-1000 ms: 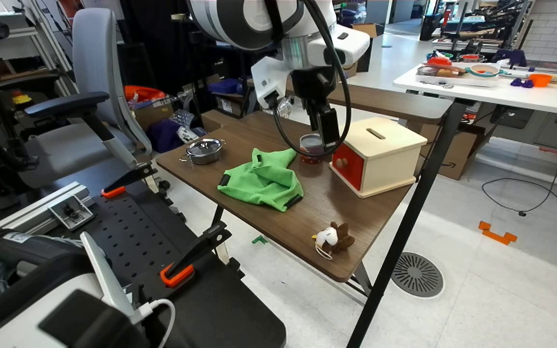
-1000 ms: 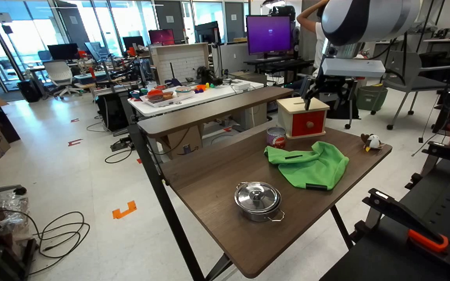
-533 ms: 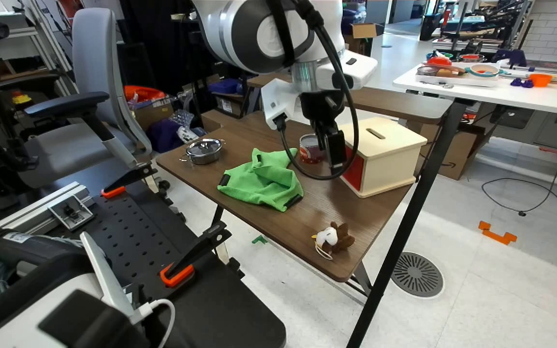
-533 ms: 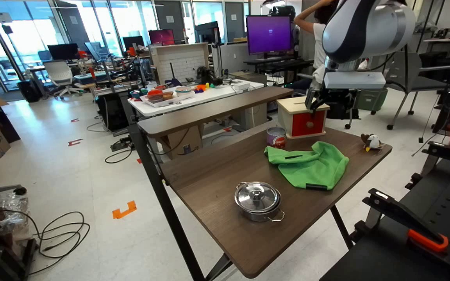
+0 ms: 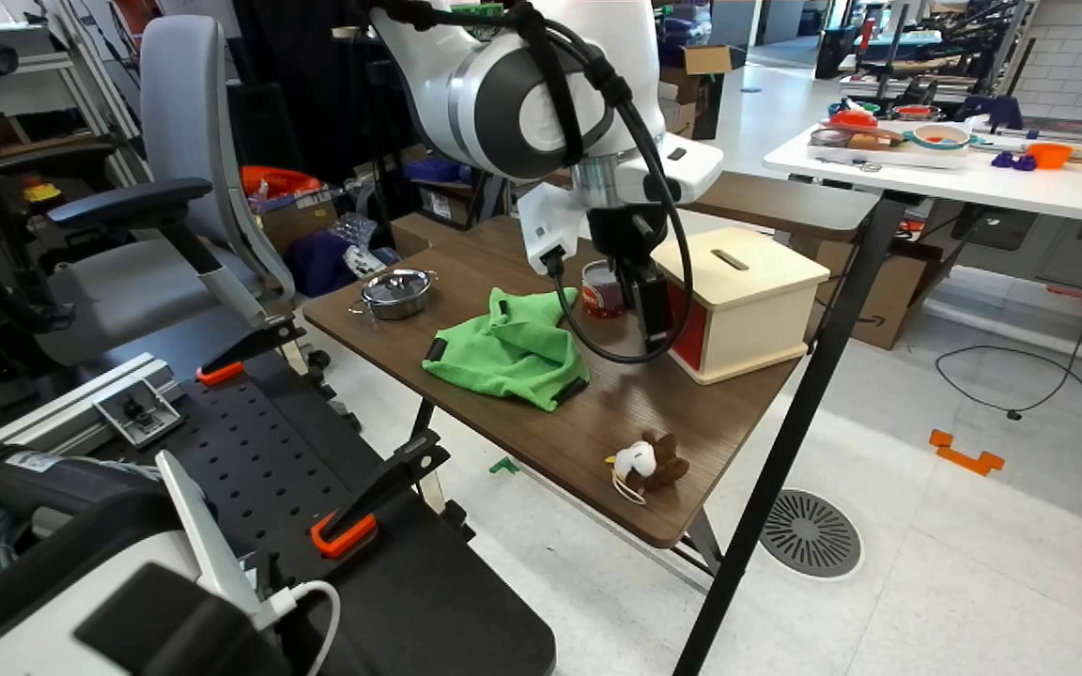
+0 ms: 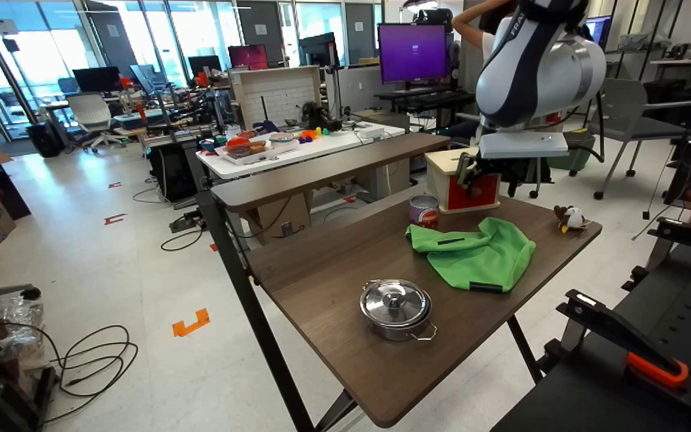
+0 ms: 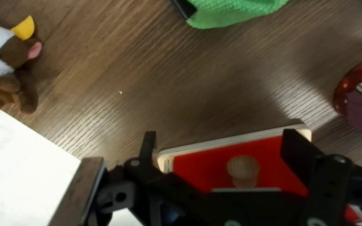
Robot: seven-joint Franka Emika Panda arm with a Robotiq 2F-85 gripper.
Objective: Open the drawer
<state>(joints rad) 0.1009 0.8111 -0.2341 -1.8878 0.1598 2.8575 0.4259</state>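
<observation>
The light tan wooden box (image 5: pixel 766 324) stands at the table's edge, with a slot in its top. Its red drawer front (image 6: pixel 487 199) looks flush with the box in an exterior view. It also shows in the wrist view (image 7: pixel 200 163), with a round wooden knob (image 7: pixel 243 166) between and below my fingertips. My gripper (image 7: pixel 220 138) is open and empty, its fingers spread wide on either side of the knob. In both exterior views the gripper (image 5: pixel 651 314) hangs in front of the drawer and largely covers the knob. I cannot tell how far it is from the front.
A can (image 6: pixel 424 211) stands close beside the box. A green cloth (image 5: pixel 513 347) lies in front of it on the brown table (image 6: pixel 321 288). A small plush bird (image 5: pixel 646 462) lies near the table corner. A lidded metal pot (image 6: pixel 396 309) stands at the opposite end.
My gripper has come down from above the box's top level to in front of the red drawer front. The box, drawer and other objects have not moved.
</observation>
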